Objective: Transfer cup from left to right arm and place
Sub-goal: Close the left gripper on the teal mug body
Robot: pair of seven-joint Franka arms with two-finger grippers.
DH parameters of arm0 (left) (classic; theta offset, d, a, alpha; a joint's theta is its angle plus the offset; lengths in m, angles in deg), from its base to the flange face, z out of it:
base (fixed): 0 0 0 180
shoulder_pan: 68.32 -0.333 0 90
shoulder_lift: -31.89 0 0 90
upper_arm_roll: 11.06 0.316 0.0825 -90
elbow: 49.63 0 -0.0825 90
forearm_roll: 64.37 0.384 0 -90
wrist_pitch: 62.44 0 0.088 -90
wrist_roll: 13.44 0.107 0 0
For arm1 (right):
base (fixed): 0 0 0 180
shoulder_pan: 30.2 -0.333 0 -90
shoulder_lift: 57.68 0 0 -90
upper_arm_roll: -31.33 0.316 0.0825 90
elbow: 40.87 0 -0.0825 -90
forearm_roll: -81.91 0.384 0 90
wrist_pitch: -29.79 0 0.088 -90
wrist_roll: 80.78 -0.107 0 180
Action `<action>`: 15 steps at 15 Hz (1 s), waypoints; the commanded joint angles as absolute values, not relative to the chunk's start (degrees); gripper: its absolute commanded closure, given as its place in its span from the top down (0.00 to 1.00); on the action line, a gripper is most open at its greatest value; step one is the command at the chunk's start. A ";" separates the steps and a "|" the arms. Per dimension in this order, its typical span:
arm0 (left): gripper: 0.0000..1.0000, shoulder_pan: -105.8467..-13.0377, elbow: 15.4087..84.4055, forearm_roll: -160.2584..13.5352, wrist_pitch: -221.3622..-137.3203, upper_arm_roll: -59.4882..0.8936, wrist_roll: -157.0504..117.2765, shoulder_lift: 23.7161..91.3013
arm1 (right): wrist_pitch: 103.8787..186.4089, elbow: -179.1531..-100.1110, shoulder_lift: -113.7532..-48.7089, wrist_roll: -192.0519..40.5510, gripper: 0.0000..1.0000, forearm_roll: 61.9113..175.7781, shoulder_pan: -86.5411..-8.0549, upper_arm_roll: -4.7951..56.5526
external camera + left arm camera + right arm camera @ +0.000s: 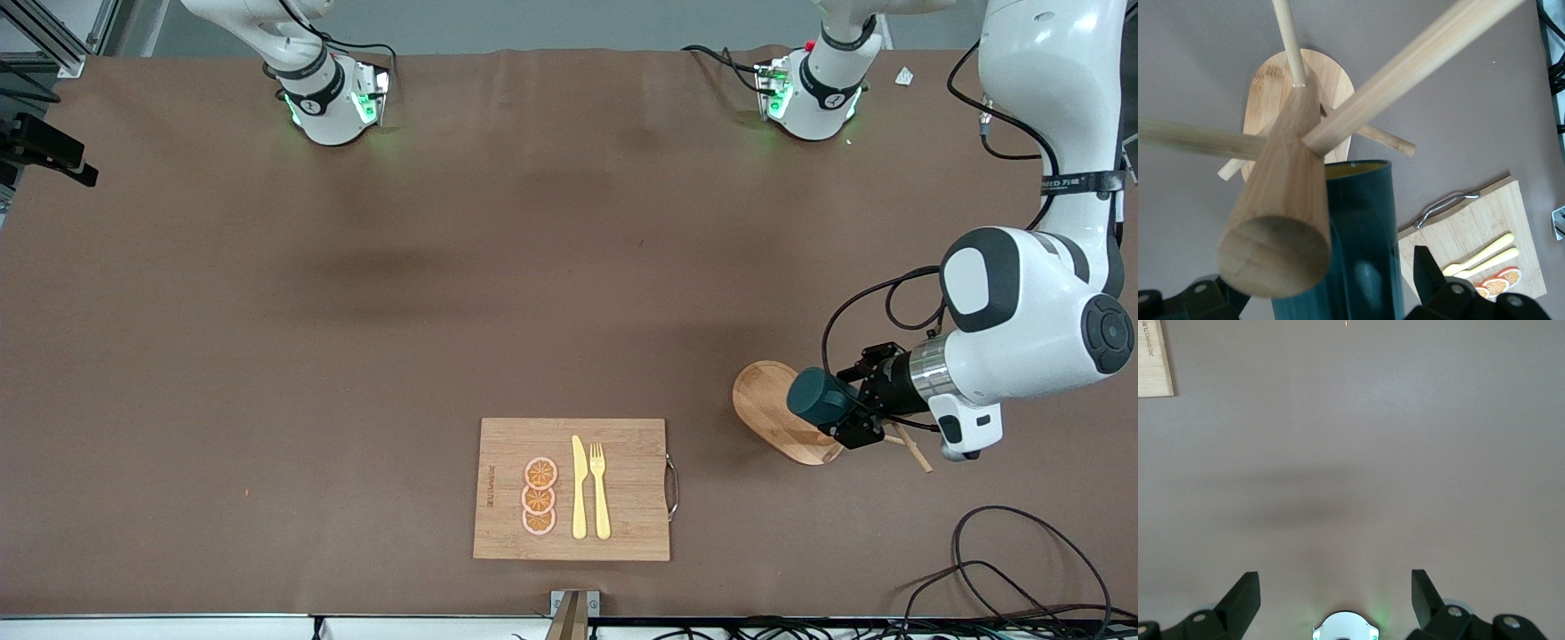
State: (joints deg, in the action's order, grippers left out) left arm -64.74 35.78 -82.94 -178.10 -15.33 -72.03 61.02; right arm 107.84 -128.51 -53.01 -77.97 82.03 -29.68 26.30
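Observation:
The dark teal cup (820, 396) lies on its side on a peg of a wooden mug rack, over the rack's oval base (763, 400), toward the left arm's end of the table. My left gripper (849, 407) is open around the cup. In the left wrist view the cup (1361, 247) sits between the jaws, with a small gap to the one visible finger (1425, 273). The rack's post (1281, 220) hides the other finger. My right gripper (1335, 593) is open and empty over bare table. It is at the left edge of the front view and waits.
A wooden cutting board (622, 524) with a metal handle lies near the table's front edge. It bears a yellow knife (579, 489), a yellow fork (600, 489) and three orange slices (539, 498). Loose cables (1022, 569) lie toward the left arm's end.

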 commanded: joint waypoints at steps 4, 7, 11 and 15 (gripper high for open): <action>0.92 -64.71 34.04 -82.65 -177.40 -15.28 -73.46 62.12 | 109.15 -128.50 -52.67 -77.53 1.00 82.44 -29.06 26.67; 0.80 -64.98 33.96 -82.91 -176.88 -15.37 -73.55 62.12 | 109.15 -128.59 -52.67 -77.53 1.00 82.44 -29.06 26.67; 0.76 -64.89 33.87 -84.32 -175.56 -15.37 -74.43 61.51 | 108.98 -128.76 -52.67 -77.53 1.00 82.44 -29.14 26.76; 0.76 -64.63 31.06 -84.32 -170.12 -16.06 -77.32 60.89 | 109.24 -129.46 -52.67 -77.36 1.00 82.53 -29.15 26.76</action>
State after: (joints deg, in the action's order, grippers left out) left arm -64.79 33.47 -83.74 -173.69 -15.55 -75.17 61.33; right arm 108.92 -128.59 -53.04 -77.94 82.03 -29.69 26.33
